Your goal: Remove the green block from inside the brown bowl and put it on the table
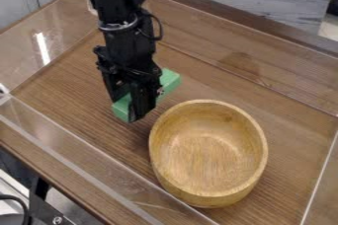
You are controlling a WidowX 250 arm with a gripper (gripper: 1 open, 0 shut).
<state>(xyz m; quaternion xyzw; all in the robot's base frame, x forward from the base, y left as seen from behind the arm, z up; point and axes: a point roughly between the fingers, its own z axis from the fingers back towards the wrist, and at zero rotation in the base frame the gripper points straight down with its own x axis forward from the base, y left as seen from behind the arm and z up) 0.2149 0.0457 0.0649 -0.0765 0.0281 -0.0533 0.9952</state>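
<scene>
- Just beside the brown wooden bowl, at the lower end of the black robot arm, the gripper is pressed in close on the green block, pinching it as far as the view shows; the fingers partly hide the contact.
- The green block shows on both sides of the fingers, low over or on the tabletop, outside the bowl; whether it touches the wood cannot be told.
- The round, light brown wooden bowl stands upright near the block, its thick rim unbroken and visible grain inside.
- Under them lies the brown wood-grain tabletop, with clear acrylic walls along its edge.
- Beyond the far edge is a grey-and-white wood-patterned surface.
- Dark cables show at the lower left corner of the view.
</scene>
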